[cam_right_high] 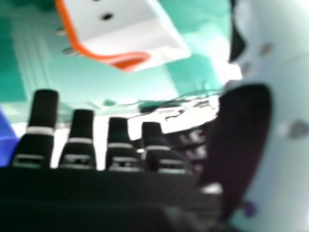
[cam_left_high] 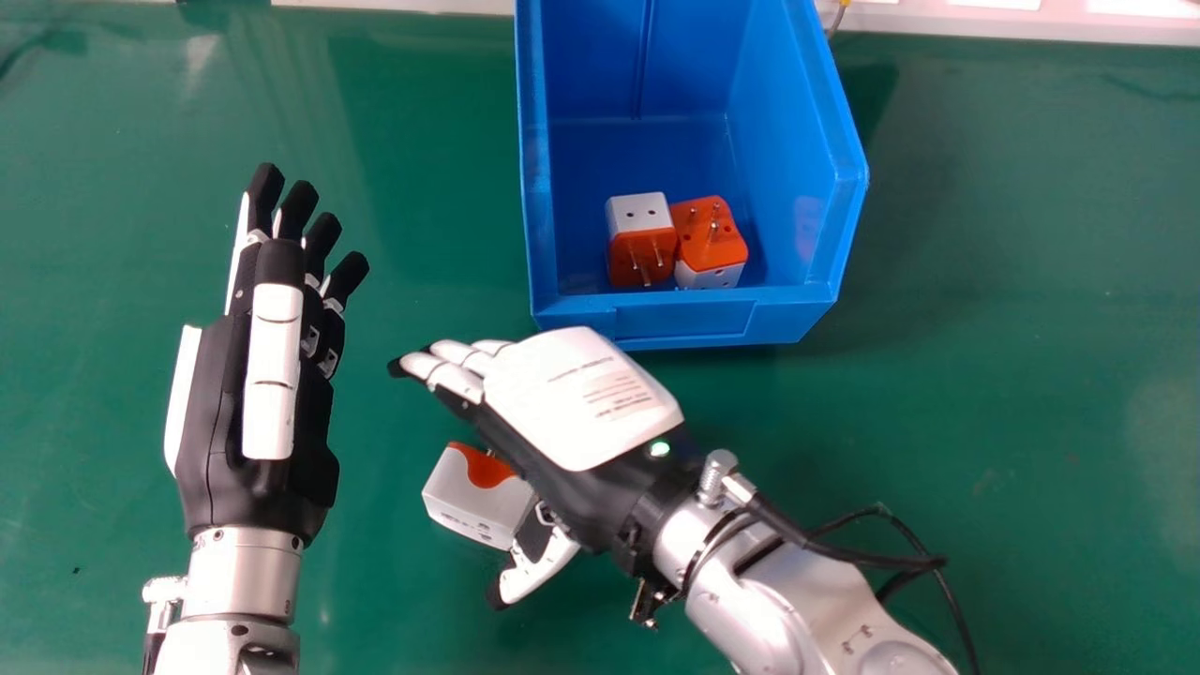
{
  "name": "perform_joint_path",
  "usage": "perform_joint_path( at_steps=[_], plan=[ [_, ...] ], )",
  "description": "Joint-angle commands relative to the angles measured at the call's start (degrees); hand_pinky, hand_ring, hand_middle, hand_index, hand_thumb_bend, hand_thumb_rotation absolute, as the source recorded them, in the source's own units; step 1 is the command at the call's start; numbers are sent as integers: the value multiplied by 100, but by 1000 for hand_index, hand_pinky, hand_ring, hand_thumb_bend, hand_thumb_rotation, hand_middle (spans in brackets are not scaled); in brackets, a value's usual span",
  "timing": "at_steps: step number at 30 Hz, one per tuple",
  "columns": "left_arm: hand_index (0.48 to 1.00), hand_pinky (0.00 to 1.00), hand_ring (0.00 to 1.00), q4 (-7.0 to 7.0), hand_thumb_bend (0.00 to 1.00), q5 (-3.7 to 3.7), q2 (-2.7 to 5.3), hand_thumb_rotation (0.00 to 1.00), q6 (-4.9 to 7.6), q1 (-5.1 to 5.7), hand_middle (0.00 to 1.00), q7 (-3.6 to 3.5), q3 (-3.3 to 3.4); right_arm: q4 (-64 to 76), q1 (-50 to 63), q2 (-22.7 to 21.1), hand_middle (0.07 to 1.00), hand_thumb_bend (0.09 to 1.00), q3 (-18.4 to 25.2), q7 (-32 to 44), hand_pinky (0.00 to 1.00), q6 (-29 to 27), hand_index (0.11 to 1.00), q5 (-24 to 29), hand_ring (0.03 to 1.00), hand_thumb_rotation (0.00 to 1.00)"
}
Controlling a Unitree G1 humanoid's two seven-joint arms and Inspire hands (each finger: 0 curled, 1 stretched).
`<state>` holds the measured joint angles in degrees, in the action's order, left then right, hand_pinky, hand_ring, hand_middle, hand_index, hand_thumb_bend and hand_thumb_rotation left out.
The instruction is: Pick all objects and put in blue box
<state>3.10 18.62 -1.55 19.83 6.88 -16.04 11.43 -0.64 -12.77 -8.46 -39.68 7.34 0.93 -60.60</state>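
White and orange plastic, by the look of it, makes up the loose adapter (cam_left_high: 473,497) lying on the green desk (cam_left_high: 984,422), in the gap between the fingers (cam_left_high: 455,375) and thumb (cam_left_high: 544,567) of the right hand (cam_left_high: 581,403). That hand is spread, fingers straight and thumb held apart; whether the thumb touches the casing I cannot tell. I'd expect the block to be light and stiff, hard to crush but a bit slippery on its smooth white walls, and liable to turn if pinched near a corner. Best to take it across two opposite flat sides, close to the middle, keeping clear of the metal pins, which could snag or bend. The left hand (cam_left_high: 272,375) is beside it, open too, well to the left. Ahead stands the blue box (cam_left_high: 684,323), with one adapter showing its white end (cam_left_high: 642,241) and another with pins up (cam_left_high: 710,239) side by side near its front wall. The job looks mostly done: close on this piece, lift it over that wall, let go.
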Motion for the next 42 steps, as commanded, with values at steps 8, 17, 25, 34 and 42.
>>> perform_joint_path(
  at_steps=[8, 17, 25, 34, 42],
  plan=[
    [981, 931, 974, -71, 690, 38, -4, 809, 62, -53, 987, -25, -6, 267, -376, -55, 874, 771, -422, 305, 665, 83, 855, -854, 829, 56],
    [981, 931, 974, -4, 689, 21, -41, 813, 74, -84, 986, -65, -5, 91, -504, -18, 787, 722, -578, 581, 568, 219, 735, -1174, 729, 25],
    [982, 931, 974, -7, 686, 19, -32, 812, 93, -59, 987, -75, -19, 56, -483, 15, 748, 677, -455, 763, 536, 265, 667, -863, 697, 42],
    [983, 932, 975, 8, 688, -44, -41, 811, 109, -73, 988, -42, -28, -80, -370, 50, 697, 647, -401, -64, 498, 163, 630, -664, 644, 34],
    [984, 932, 975, 25, 688, 13, -18, 814, 66, -103, 989, -58, -23, -192, -272, 103, 610, 605, -337, -672, 415, 35, 578, -308, 545, 21]
  ],
)
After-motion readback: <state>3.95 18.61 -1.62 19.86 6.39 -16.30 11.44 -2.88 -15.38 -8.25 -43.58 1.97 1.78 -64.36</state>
